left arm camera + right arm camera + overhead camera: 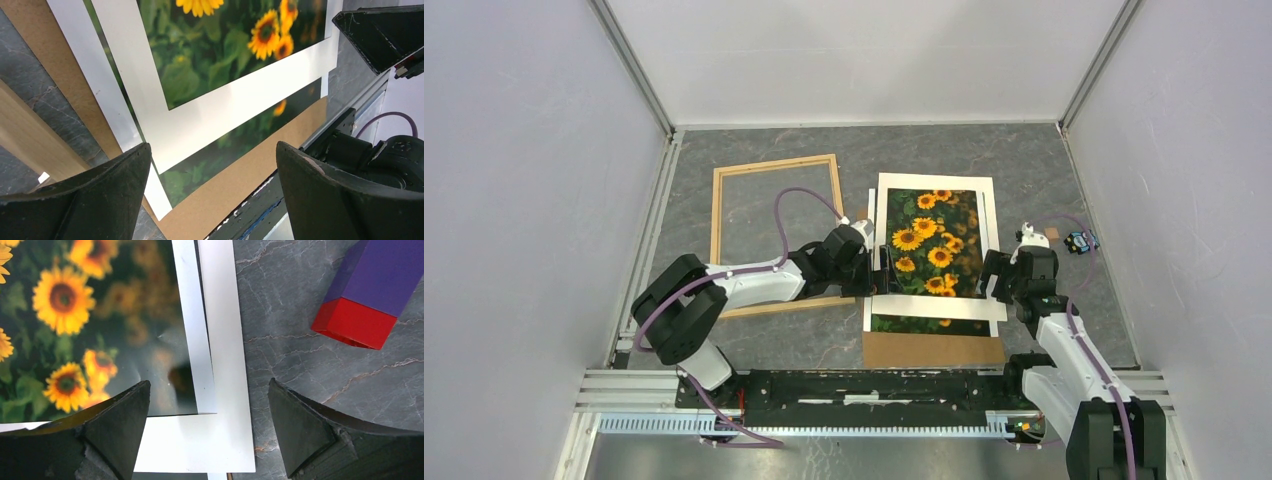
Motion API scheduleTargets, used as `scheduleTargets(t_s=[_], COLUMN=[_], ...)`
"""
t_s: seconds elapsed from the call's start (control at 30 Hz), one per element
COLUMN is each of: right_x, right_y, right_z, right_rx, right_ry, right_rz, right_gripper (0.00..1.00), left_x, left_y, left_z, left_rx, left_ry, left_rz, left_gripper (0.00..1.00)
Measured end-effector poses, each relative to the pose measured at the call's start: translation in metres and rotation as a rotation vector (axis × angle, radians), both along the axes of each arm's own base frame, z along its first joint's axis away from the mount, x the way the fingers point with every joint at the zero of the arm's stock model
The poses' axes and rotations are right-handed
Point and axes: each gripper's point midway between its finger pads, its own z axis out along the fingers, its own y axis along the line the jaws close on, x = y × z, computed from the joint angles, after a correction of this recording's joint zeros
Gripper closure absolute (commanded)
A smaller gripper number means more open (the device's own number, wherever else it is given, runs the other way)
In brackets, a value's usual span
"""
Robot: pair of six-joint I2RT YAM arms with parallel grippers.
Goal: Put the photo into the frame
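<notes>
Jaws spread wide and gripping nothing on both the left gripper (212,147) and the right gripper (209,384). Flat between them on the table (1044,170): the photo (929,240), overlaid by a white mat (934,306) and backed by a brown board (934,350), with a strip of print poking out past the mat's near edge. Out beyond the left gripper, near the stack: the frame (774,164), nothing inside it. Barely begun, by the look of it, with the print not yet freed, carried across or seated. Left forearm low across the frame's near strip, wrist at the stack's left edge. Right arm bent up, wrist tipped down at the right edge.
</notes>
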Motion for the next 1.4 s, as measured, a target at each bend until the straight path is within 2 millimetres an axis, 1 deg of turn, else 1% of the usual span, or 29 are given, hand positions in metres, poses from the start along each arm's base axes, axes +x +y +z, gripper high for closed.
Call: scheduleTargets(t_s=[0.1, 0.23, 0.43, 0.67, 0.73, 0.87, 1.03, 1.23, 1.4], right_x=[-0.001, -0.003, 0.004, 0.010, 0.010, 0.010, 0.011, 0.012, 0.012], right_y=[0.001, 0.003, 0.003, 0.006, 0.006, 0.008, 0.010, 0.014, 0.019], right_z=[-0.002, -0.011, -0.011, -0.010, -0.010, -0.009, -0.009, -0.008, -0.008], right_rx=[0.006, 0.022, 0.026, 0.038, 0.040, 0.047, 0.056, 0.078, 0.102], right_ry=[0.003, 0.010, -0.022, -0.052, -0.058, -0.070, -0.080, -0.102, -0.112], right_rz=[-0.002, -0.007, -0.010, 0.002, 0.004, 0.011, 0.016, 0.032, 0.050], right_gripper=[0.11, 0.11, 0.11, 0.11, 0.11, 0.11, 0.11, 0.11, 0.11], left_x=[0.003, 0.009, 0.017, 0.015, 0.014, 0.013, 0.018, 0.015, 0.011], left_y=[0.000, 0.002, 0.007, 0.005, 0.005, 0.007, -0.005, -0.015, -0.031], left_z=[0.001, -0.001, -0.002, -0.003, -0.007, -0.020, -0.018, -0.015, -0.001], left_rx=[0.012, 0.030, 0.052, 0.050, 0.056, 0.095, 0.075, 0.029, -0.061], left_ry=[-0.014, -0.036, -0.052, -0.038, -0.028, 0.008, 0.029, 0.052, 0.066], left_rz=[0.016, 0.044, 0.099, 0.119, 0.130, 0.147, 0.150, 0.123, 0.082], left_gripper=[0.00, 0.00, 0.00, 0.00, 0.00, 0.00, 0.00, 0.00, 0.00])
